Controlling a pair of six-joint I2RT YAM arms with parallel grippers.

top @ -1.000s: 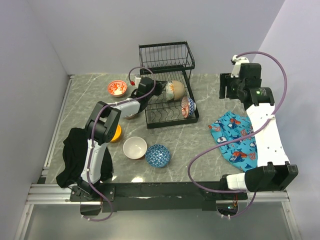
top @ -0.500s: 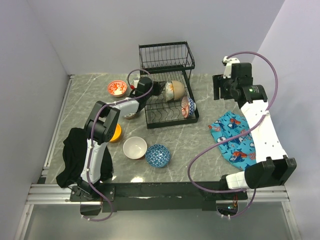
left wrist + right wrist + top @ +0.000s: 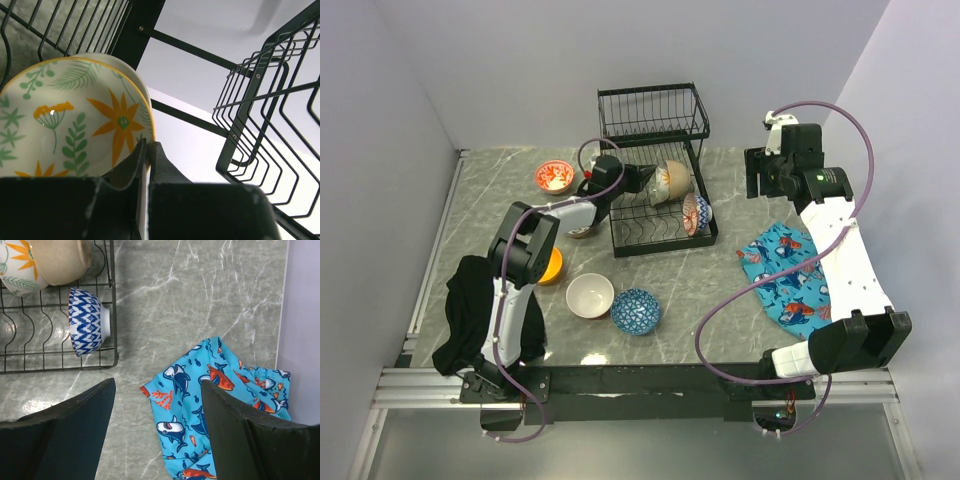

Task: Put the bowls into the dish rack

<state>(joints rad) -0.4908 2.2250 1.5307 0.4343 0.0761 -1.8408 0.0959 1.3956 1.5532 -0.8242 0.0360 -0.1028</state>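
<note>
The black wire dish rack point(image 3: 655, 112) has two levels and stands at the back of the grey marble table point(image 3: 500, 200). Three bowls stand on their edges in its lower tray. One is a white bowl with orange flowers and green leaves point(image 3: 65, 125). One is a plain beige bowl point(image 3: 62, 260) that touches it. One is a blue-and-white zigzag bowl point(image 3: 87, 320) at the right side of the tray.

The left pincer point(image 3: 148, 147) is pinched tight on the rim of the flower bowl.

Five more bowls sit on the table, left of the rack and in front of it. There is one red patterned bowl point(image 3: 555, 176) and one plain orange bowl point(image 3: 557, 268) half hidden by the left arm. There is also one plain white bowl point(image 3: 590, 296), with one dark blue patterned bowl point(image 3: 635, 311) just beside it, and another bowl partly hidden under the left arm next to the rack.

The right pincer point(image 3: 156, 390) is spread wide with nothing in it. It hangs above the table, between the rack and the one blue shark-print cloth point(image 3: 790, 280).
</note>
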